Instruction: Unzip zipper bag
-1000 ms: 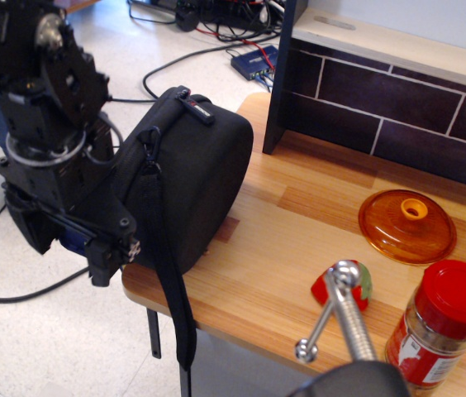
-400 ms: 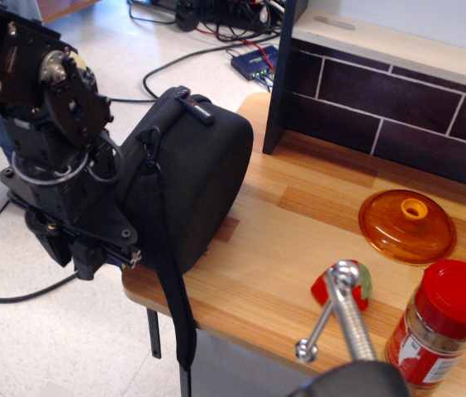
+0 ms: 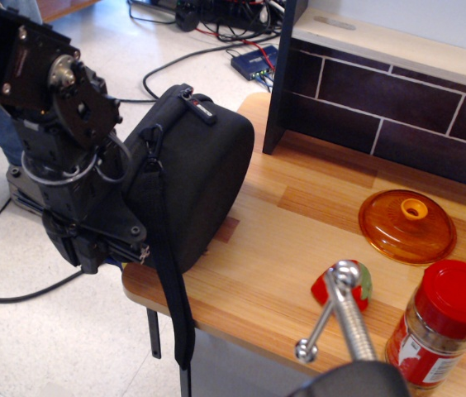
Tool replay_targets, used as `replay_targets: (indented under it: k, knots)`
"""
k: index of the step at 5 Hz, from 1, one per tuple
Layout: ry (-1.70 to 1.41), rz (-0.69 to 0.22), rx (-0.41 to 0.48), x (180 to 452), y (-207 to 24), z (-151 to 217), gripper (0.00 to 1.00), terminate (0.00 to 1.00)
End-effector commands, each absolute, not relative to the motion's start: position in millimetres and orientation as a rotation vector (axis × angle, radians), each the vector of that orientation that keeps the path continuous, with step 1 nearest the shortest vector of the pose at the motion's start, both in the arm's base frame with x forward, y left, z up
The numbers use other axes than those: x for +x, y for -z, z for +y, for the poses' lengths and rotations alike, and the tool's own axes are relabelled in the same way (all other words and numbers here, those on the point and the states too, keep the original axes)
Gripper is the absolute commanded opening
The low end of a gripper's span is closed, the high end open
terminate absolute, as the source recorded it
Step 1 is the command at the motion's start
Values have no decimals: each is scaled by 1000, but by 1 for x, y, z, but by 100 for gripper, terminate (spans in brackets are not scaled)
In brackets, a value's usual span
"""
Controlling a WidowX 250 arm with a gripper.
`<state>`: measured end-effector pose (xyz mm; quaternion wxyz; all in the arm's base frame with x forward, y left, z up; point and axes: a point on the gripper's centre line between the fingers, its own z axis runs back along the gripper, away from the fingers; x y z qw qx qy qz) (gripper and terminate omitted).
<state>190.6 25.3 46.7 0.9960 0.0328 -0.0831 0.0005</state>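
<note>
The black zipper bag stands upright at the left edge of the wooden bench, its strap hanging over the side. The claw presses against the bag's left face; whether its jaws are apart or together cannot be told.

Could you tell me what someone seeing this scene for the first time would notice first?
The big black zipper bag standing on the left end of the wooden table, its strap hanging over the edge, with the black gripper pressed against its left side. Next, the translucent orange lid lying flat at the right, and the red-capped jar at the near right corner.
</note>
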Motion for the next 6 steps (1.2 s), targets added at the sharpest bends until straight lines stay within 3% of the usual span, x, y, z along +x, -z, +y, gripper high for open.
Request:
replay_targets:
  k: [1, 2, 3, 4, 5, 6]
  knots:
    - [-22, -367, -21, 216, -111, 17, 0, 0]
    - [-81, -435, -77, 237, -148, 16, 0, 0]
    - [-132, -474, -78, 253, -162, 13, 0, 0]
    - [-159, -450, -72, 264, -166, 10, 0, 0]
    - [-118, -369, -14, 262, -164, 11, 100, 0]
    - [-85, -377, -3, 254, -170, 14, 100, 100]
